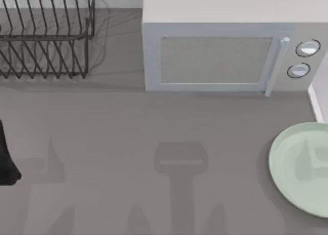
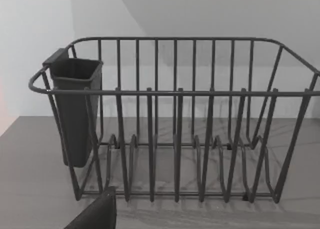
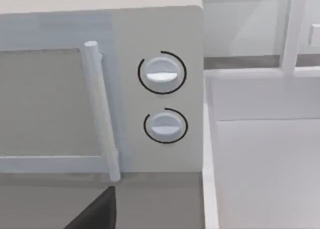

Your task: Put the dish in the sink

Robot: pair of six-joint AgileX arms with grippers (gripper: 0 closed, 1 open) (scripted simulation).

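Gripping: neither gripper's finger state can be told.
Left arm (image 1: 6, 160): parked at table's left edge, well apart from the dish.
Dish: large round pale mint-green plate (image 1: 302, 165), flat on the table's right.
Sink: white-rimmed basin (image 1: 316, 102), just beyond the dish, beside the grey-white microwave (image 1: 225, 45).
Nearer arm: right, judging by the side.

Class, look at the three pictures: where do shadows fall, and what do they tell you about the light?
Top view: arm-shaped shadows lie on the grey table and one crosses the dish, so light comes from above. Left wrist view: the rack casts thin lines on the table beneath. Right wrist view: the microwave shades the table in front, beside the pale sink.
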